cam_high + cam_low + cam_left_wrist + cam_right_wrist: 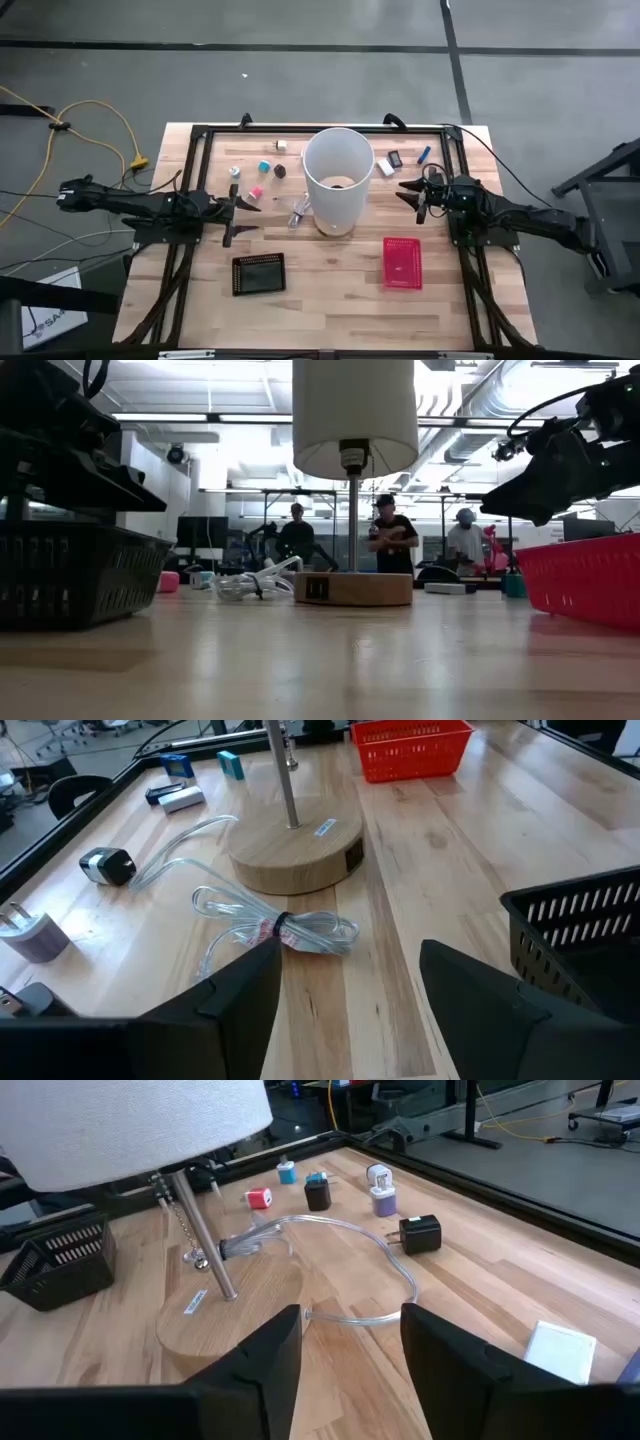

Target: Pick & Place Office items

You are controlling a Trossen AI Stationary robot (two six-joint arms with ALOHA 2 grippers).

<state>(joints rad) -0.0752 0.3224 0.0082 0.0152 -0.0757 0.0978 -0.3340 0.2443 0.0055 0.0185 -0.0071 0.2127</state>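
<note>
Small office items lie on the wooden table around a lamp with a white shade (338, 178). On the left are a pink piece (256, 192), a teal piece (265, 166), a black piece (281, 171) and a white piece (234, 172). On the right are a white block (386, 168), a black piece (396, 158) and a blue stick (424, 154). My left gripper (238, 208) hovers open left of the lamp, facing the coiled clear cord (290, 930). My right gripper (408, 195) hovers open right of the lamp, facing its wooden base (230, 1320) and a black plug (418, 1232).
The lamp's shade, metal stem (285, 780) and round base (295, 850) stand mid-table between the arms. A black basket (259, 273) sits near-left and a red mesh basket (402, 262) near-right. A black frame borders the table (300, 130). People stand in the room behind (392, 535).
</note>
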